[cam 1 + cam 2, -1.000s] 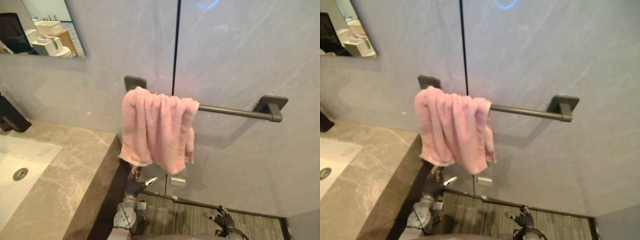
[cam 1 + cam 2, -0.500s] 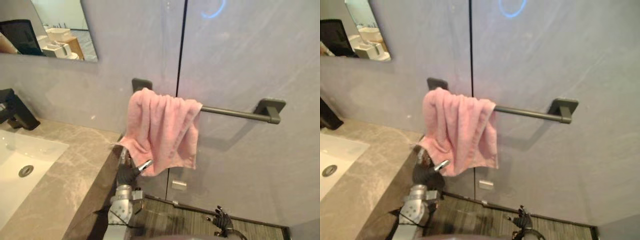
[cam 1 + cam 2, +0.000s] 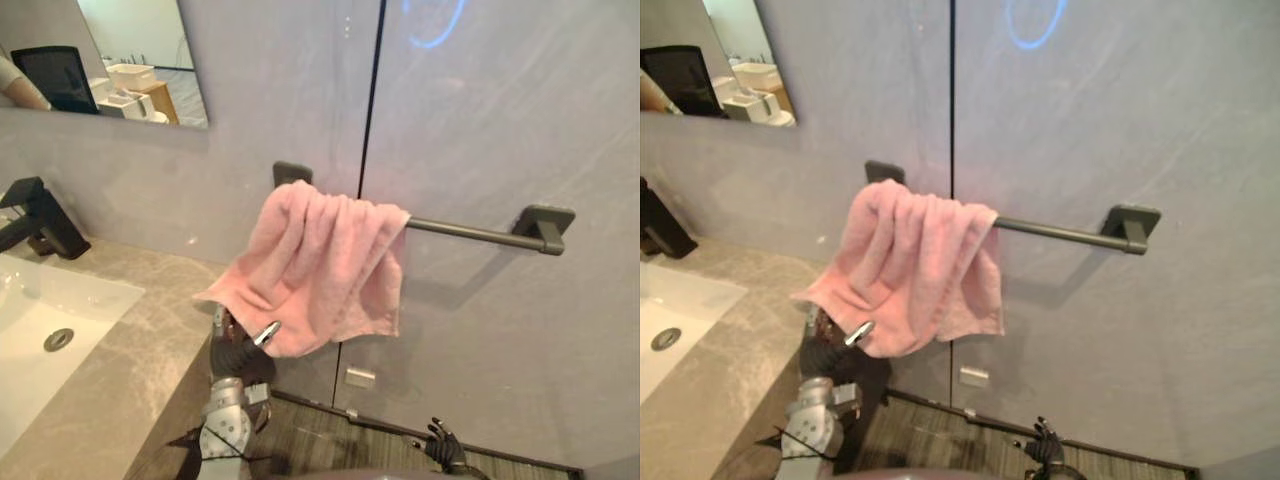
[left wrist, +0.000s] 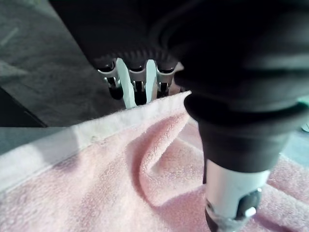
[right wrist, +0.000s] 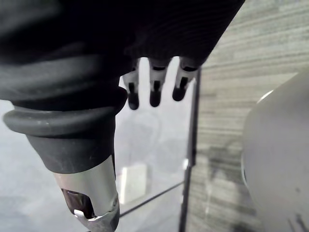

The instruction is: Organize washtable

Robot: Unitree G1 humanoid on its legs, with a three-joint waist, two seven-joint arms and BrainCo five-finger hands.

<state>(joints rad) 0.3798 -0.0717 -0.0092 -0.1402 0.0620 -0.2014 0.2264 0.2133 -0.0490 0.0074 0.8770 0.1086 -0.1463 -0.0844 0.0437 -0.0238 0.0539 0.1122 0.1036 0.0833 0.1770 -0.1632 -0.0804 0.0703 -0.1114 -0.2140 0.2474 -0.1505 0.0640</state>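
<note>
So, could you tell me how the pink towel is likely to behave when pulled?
Probably floppy: the pink towel drapes in soft folds over the bar. Likely light, as the open left hand pushes its corner out. It may slide off the smooth bar if tugged.

The pink terry towel (image 3: 330, 260) hangs bunched over the left end of the dark wall rail (image 3: 470, 232), close to its left mount, with its folds gathered on top. The towel's right part drops straight down along the wall. Its lower left corner, edged with a paler flat hem, is stretched out sideways toward the table (image 3: 140, 370) edge, between the open thumb and fingers of the left hand (image 3: 238, 345).
</note>
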